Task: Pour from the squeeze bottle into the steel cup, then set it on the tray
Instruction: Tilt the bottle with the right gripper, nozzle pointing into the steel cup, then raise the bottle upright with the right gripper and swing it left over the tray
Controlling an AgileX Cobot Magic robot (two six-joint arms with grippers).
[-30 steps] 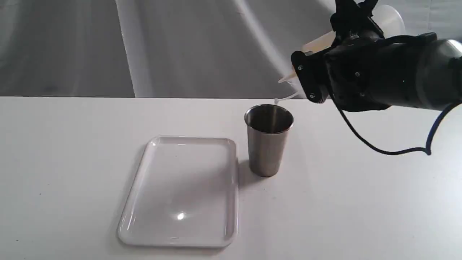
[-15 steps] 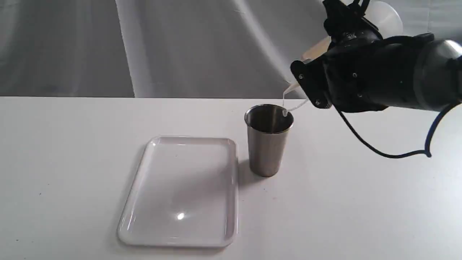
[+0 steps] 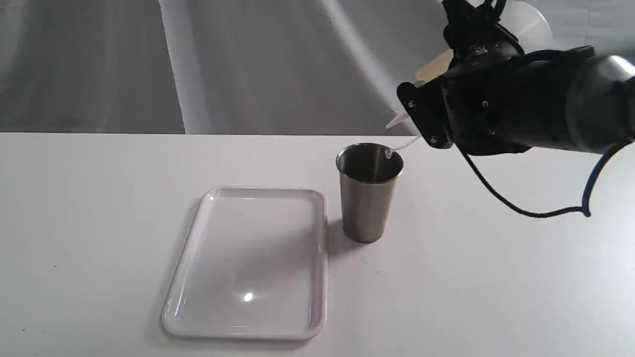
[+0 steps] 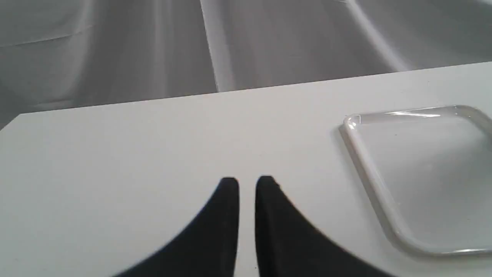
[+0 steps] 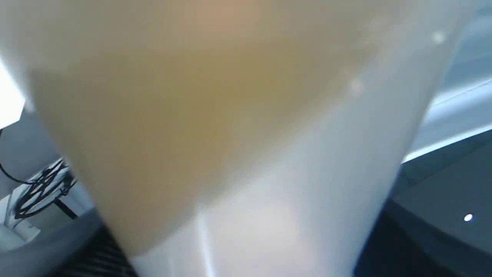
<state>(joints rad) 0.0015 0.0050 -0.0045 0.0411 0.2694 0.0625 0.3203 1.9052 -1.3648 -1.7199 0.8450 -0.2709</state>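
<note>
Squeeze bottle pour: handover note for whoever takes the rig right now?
Right gripper: shut on the translucent whitish squeeze bottle with amber liquid, tilted nozzle-down above the brushed-metal steel cup.
Left gripper: closed, empty, over the white table near the glossy white rectangular tray.
Cup upright on the table beside the empty tray.
Done: bottle lifted and tipped; no stream visible.
Left: finish pour, set bottle on tray.

A robot test bench: plain white table (image 3: 99, 223), draped grey backdrop (image 3: 89, 64)

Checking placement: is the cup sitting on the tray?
No, the cup stands on the table, just beside the tray.
</note>
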